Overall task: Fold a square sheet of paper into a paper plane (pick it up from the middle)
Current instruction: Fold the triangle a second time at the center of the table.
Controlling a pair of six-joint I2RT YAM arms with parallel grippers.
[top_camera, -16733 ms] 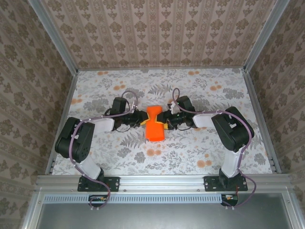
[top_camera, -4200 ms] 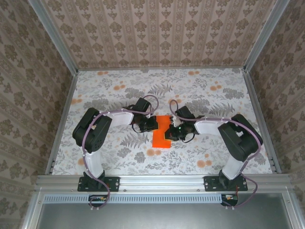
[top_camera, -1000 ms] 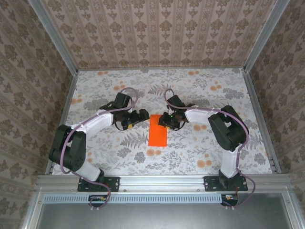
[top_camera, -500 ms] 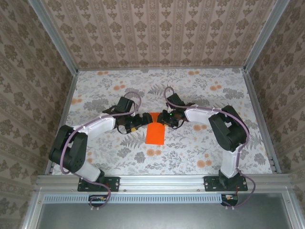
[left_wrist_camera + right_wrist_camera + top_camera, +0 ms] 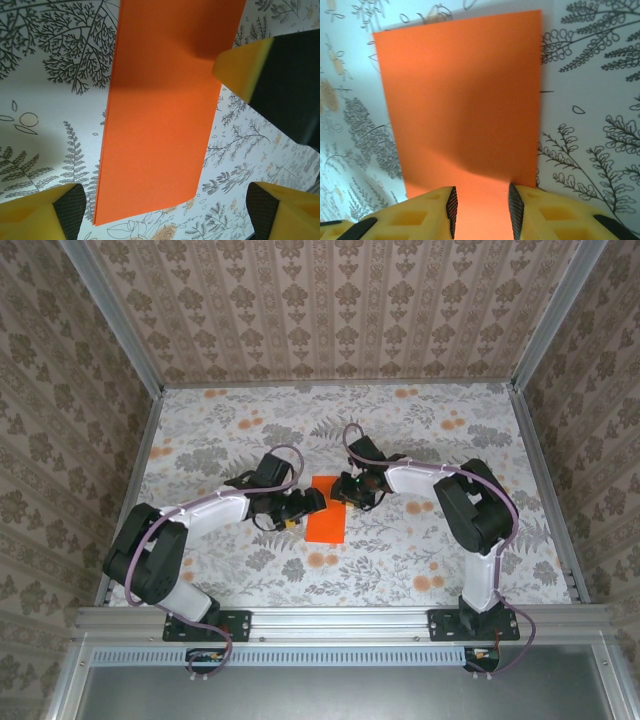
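Table [image 5: 450,440] first: floral cloth, wallpaper walls [image 5: 330,310] on three sides, alu rail [image 5: 340,618] along the near edge. Both arms reach in twd the middle. L arm [image 5: 215,508] sweeps in low from the left, R arm [image 5: 440,480] bends in from the right, and the heads nearly meet at centre.

And there's the orange sheet [image 5: 325,523], lying on the cloth just near of table centre. It's a plain oblong w/ straight edges, long axis running far to near, and it looks folded over. L wrist cam shows stacked edges down its long side [image 5: 160,115]. R wrist cam has it flat, one faint shadowed dip across it [image 5: 460,95].

Left claw [image 5: 308,502] sits at the sheet's left edge about midway along. On its own cam the claw [image 5: 165,214] is spread wide, a yellow tip low in each corner, the sheet's end betw. them and touching neither. Nothing gripped. A yellow-black fingertip [image 5: 260,65] from the other claw pokes in top right, over the sheet's edge.

Right claw [image 5: 345,490] is at the sheet's far end. On its cam [image 5: 481,210] the jaws stand w/ a narrow gap, pads not meeting, and orange shows thru the gap. Tips sit on or just over that end. Can't tell if they press down. Sheet isn't pinched.
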